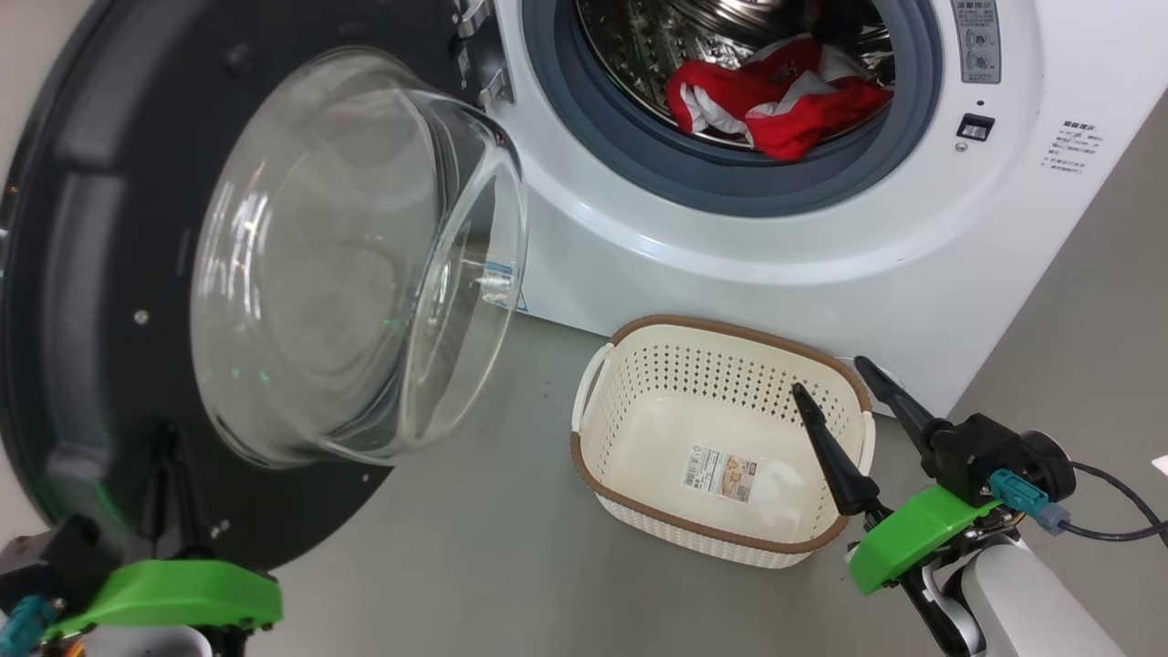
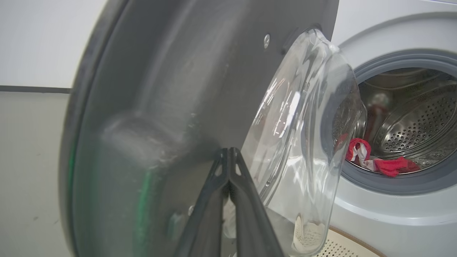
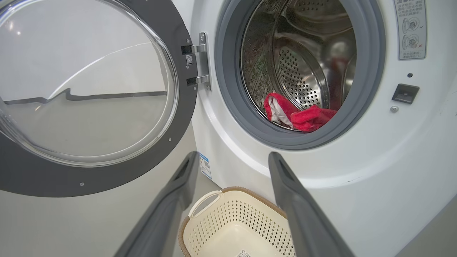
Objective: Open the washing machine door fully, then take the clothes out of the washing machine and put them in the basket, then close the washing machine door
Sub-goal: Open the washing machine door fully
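Our right hand (image 1: 830, 376) has its two fingers spread wide with nothing between them, and it hangs over the right end of the basket (image 1: 703, 379), which sits on the floor (image 1: 474, 529) just in front of the washing machine (image 1: 821, 265). Seen along this hand in the right wrist view, the clothes (image 3: 303, 116) lie between 2 and 3 o'clock, to the right, a little up and ahead. They rest at the bottom of the drum (image 3: 303, 78), just behind the grey rubber ring (image 3: 228, 89), while the basket is at 6 o'clock, directly under the fingers. The red bundle has its long axis across the mouth, from 9 to 3 o'clock. The fingers also open from 9 to 3, so we judge that they may need to turn a little or to close on a raised fold. Our left hand (image 2: 228, 150) has its fingers pressed together and holds nothing. Its tips are at the inner side of the washing machine door (image 2: 160, 89), beside the glass bowl (image 2: 307, 125), but we cannot tell if they really touch it. The door is swung out to 9 o'clock of the drum and leaves the mouth free. The right hand is therefore clearly the nearer one to the clothes. We think its reach goes up and forward over the ring, where a finger could catch.
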{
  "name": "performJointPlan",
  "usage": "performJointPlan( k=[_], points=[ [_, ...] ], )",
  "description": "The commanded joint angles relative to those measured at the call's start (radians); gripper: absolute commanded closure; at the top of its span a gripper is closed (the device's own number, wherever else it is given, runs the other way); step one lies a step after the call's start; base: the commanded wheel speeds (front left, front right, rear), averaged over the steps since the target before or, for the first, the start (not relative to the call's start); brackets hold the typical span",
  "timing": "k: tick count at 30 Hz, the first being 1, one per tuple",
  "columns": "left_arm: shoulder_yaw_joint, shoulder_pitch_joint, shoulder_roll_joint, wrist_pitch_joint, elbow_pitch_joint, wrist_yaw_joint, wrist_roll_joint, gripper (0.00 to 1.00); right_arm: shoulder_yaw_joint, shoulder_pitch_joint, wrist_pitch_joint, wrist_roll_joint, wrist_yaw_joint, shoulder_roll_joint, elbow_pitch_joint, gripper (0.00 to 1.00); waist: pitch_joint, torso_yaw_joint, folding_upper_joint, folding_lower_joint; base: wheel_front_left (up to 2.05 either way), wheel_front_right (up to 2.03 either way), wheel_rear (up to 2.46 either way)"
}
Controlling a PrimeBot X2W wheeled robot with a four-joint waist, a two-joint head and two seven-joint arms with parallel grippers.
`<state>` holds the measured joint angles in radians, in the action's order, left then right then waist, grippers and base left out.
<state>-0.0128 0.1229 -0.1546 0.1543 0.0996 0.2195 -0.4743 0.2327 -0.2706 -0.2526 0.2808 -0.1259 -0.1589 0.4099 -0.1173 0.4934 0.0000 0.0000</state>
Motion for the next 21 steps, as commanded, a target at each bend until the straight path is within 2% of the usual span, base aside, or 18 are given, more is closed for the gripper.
performJointPlan(
  k=[1,13,21],
  points=[
    [-0.068,0.049,-0.047,0.017,0.010,0.005,-0.015,1.00,0.024,-0.016,-0.009,-0.004,-0.005,-0.009,-0.019,0.00,-0.004,0.001,0.0000,0.0000,0.00,0.00,0.00],
    [-0.121,0.170,-0.061,0.079,0.202,-0.061,-0.081,1.00,0.056,-0.030,-0.009,-0.001,-0.005,-0.050,-0.020,0.00,-0.049,0.014,0.0000,0.0000,0.00,0.00,0.00],
    [-0.152,0.251,-0.072,0.100,0.304,-0.072,-0.081,1.00,0.072,-0.050,-0.009,0.001,-0.005,-0.065,-0.020,0.00,-0.076,0.018,0.0000,0.0000,0.00,0.00,0.00]
  ],
)
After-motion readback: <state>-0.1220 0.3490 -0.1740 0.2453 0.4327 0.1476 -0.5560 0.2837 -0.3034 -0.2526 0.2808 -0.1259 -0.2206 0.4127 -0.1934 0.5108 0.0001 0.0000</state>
